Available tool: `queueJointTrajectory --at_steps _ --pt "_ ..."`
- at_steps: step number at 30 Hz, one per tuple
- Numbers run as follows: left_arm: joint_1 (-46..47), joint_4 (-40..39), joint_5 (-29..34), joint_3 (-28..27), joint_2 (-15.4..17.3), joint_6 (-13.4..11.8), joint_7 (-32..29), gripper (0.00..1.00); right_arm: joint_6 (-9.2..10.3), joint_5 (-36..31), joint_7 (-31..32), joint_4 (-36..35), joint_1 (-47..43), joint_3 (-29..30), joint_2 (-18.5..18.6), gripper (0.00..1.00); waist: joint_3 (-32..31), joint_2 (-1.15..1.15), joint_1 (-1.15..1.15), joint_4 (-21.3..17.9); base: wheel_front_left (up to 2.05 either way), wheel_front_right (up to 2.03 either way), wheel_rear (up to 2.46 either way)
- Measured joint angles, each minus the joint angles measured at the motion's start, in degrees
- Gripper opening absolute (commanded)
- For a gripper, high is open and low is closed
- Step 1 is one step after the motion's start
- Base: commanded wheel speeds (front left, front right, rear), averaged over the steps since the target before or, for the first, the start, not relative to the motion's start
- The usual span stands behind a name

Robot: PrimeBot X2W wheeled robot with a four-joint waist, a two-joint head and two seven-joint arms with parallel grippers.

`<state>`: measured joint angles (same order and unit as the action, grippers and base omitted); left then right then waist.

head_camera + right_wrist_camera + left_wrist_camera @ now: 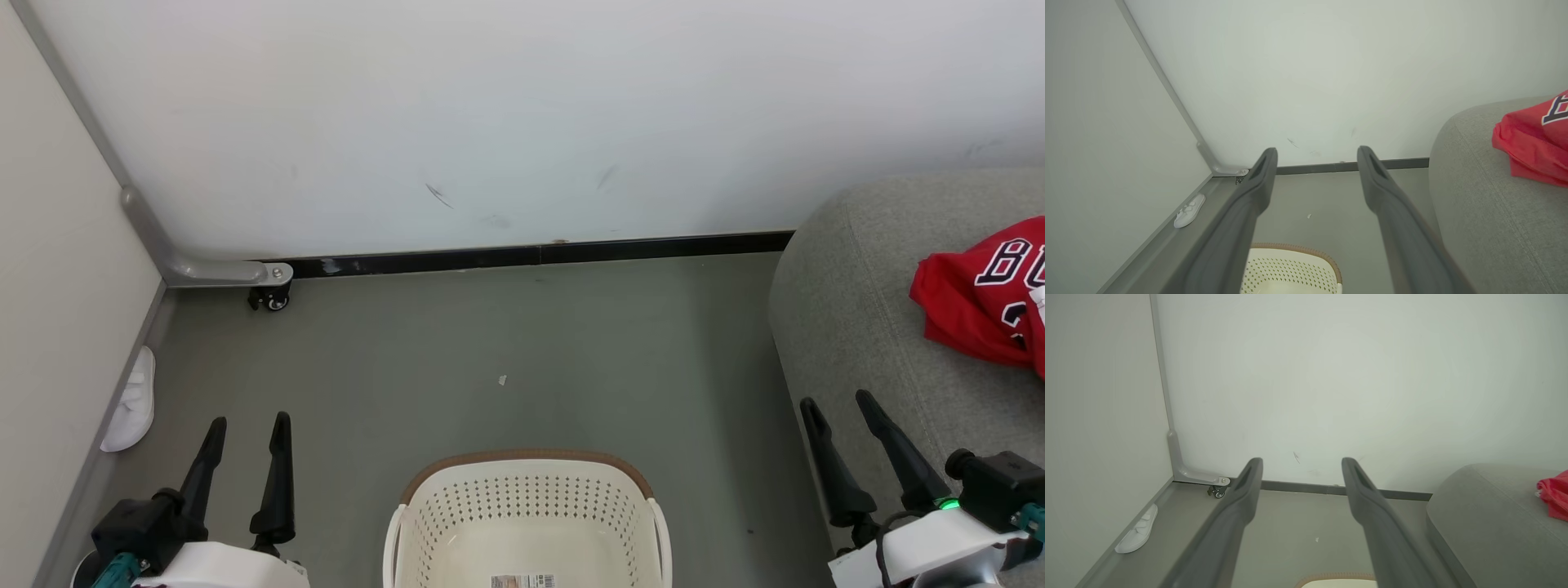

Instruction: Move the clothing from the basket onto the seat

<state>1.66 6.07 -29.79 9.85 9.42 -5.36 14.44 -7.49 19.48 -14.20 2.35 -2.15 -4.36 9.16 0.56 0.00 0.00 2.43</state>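
Red Bulls jersey (980, 294) lies on the grey sofa (865, 327) at three o'clock, apparently delivered; laundry basket (531, 454) at six o'clock looks bare (near half unseen), left gripper (250, 418) and right gripper (834, 398) spread wide, holding nothing.

The basket (526, 498) is smooth cream-white plastic, perforated, with a faint sheen and a brown rim. A paper label (522, 581) lies on its bottom. Right of the basket, the sofa (857, 327) is matt grey woven fabric, slightly rough, with stitched seams, and the jersey (963, 306) on it is red cloth, finely textured. The floor (490, 343) around the basket is smooth matt grey. Beyond the basket the wall (522, 122) is smooth white, lightly scuffed, above a glossy black skirting (653, 247).
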Motion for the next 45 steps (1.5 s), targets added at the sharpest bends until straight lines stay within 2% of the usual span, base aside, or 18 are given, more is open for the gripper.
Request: queueJointTrajectory --at_steps 41,42,45 --pt "-1.0 2.1 4.7 -4.8 -3.8 5.2 0.0 1.0 0.0 -1.4 0.0 -1.0 0.0 0.3 -1.3 1.0 -0.3 0.0 0.0 -0.9 0.0 0.0 0.0" --pt "-1.0 2.3 4.6 -4.8 -3.9 5.6 0.0 0.0 0.0 -1.4 0.0 -0.9 0.0 0.3 -1.4 0.0 -0.3 0.0 0.0 -0.9 0.0 0.0 0.0" --pt "-1.3 4.3 4.6 -4.3 -4.8 5.5 -0.1 0.0 -0.01 -1.3 0.1 0.9 -0.6 -0.2 -2.2 0.0 -0.3 0.0 0.0 -0.9 0.0 0.0 0.0"
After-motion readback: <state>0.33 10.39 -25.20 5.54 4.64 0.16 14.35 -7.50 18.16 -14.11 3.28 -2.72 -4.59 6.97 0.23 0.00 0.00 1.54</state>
